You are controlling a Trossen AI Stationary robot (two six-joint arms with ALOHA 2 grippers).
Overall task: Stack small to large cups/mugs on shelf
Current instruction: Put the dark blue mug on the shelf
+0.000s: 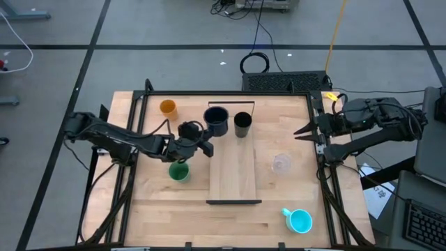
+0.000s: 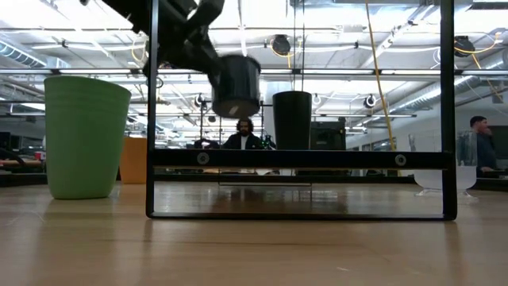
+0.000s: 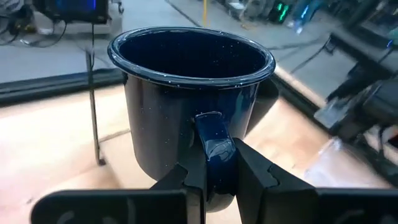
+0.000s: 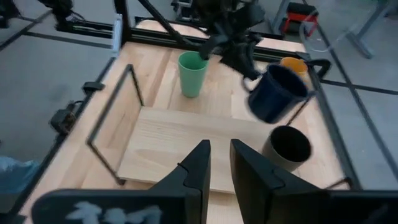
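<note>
The left gripper [image 3: 219, 177] pinches the dark enamel mug [image 1: 216, 120] by its handle above the light-wood shelf [image 1: 233, 171]; next, lowering it level beside the tall black cup [image 1: 242, 123].

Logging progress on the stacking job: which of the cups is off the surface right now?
The dark mug with handle: the left gripper is shut on its handle and holds it raised. The other cups all stand on the table or shelf.

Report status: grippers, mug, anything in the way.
Left gripper shut on dark mug by its handle, held above the shelf far end. Right gripper slightly open, empty, parked at table's right edge. Black cup stands close beside the mug.
</note>
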